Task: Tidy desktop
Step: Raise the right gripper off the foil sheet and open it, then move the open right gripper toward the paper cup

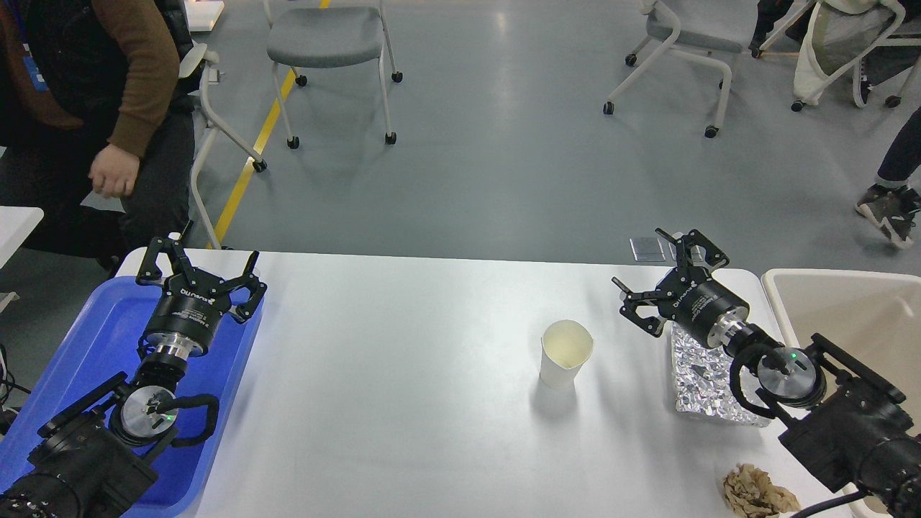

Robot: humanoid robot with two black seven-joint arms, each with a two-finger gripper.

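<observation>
The white desktop (403,403) fills the lower view. On it stand an open white paper cup (565,354), upright near the middle right, a crumpled sheet of silver foil (701,388) partly under my right arm, and a crumpled brown paper ball (755,493) at the front right edge. My left gripper (200,270) is open and empty, above the far end of the blue tray (93,345). My right gripper (665,277) is open and empty, above the far end of the foil, right of the cup.
A beige bin (856,316) stands at the table's right end. A seated person (86,122) is beyond the far left corner. Wheeled chairs (331,43) stand on the grey floor behind the table. A person's shoe (888,212) shows at far right.
</observation>
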